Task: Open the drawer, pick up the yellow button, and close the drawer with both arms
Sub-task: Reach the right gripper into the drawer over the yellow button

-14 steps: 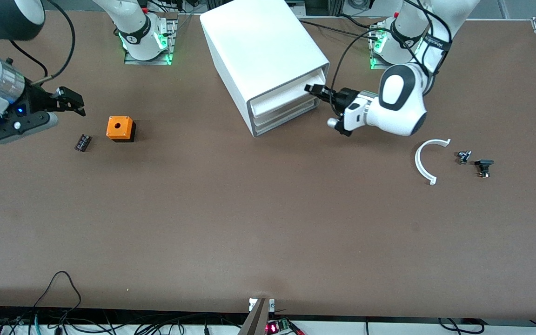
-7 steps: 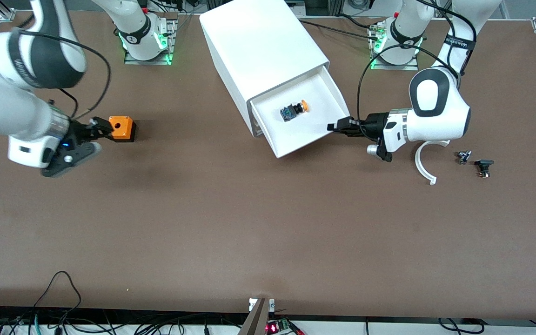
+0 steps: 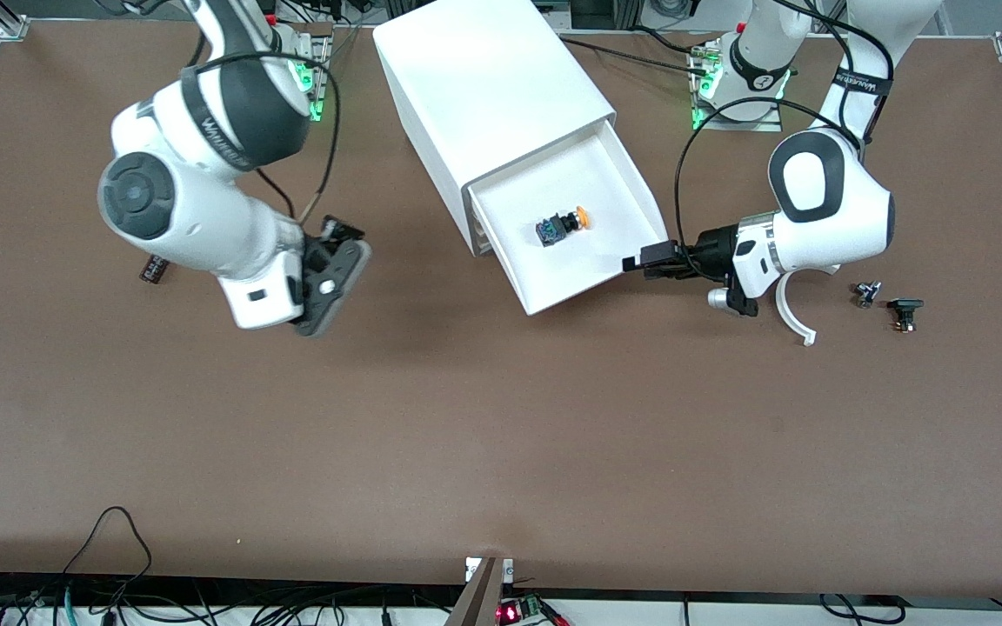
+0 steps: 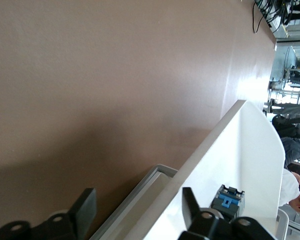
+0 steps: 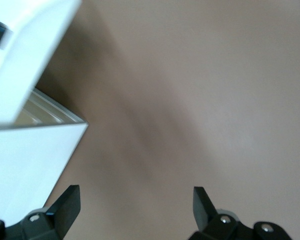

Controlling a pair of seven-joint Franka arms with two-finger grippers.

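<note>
- Right gripper (image 3: pixel 346 233) hangs over bare worktop (image 3: pixel 466 417) beside the cabinet (image 3: pixel 488 96), fingers spread, holding nothing
- Left gripper (image 3: pixel 644 263), fingers apart, straddles the front corner of the drawer (image 3: pixel 618 187), which stands pulled out
- The button (image 3: pixel 572 219) lies inside that drawer

High front overview; wrist cameras close, sharing drawer (image 3: pixel 566 226).
</note>
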